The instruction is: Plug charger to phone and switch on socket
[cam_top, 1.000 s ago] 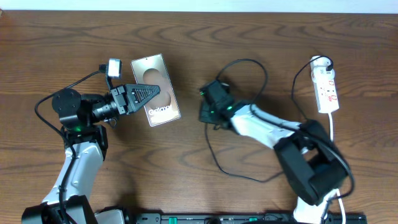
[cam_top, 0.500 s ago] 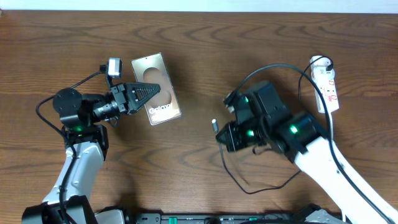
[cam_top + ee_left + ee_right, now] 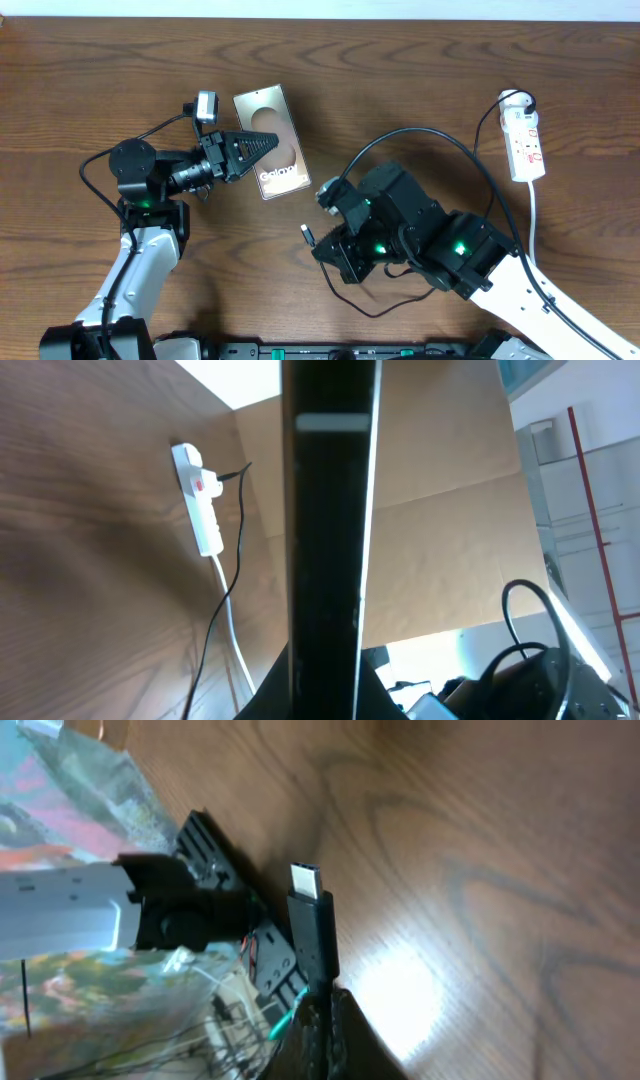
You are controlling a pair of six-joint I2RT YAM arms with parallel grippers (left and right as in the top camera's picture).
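my right claw (image 3: 322, 246) is clamped shut on the charger (image 3: 316, 940) just behind its connector tip (image 3: 306, 880), metal end poking out bare past my fingers. the tip aims toward the phone (image 3: 285, 175) but is well apart from it. my left claw (image 3: 266, 142) is closed on the phone's long side, bronze face up, seen edge-on in my wrist view. the black cable loops across the table (image 3: 100, 60) to the socket (image 3: 526, 140) at far right, plug head (image 3: 522, 101) at its top end. can't tell the switch position.
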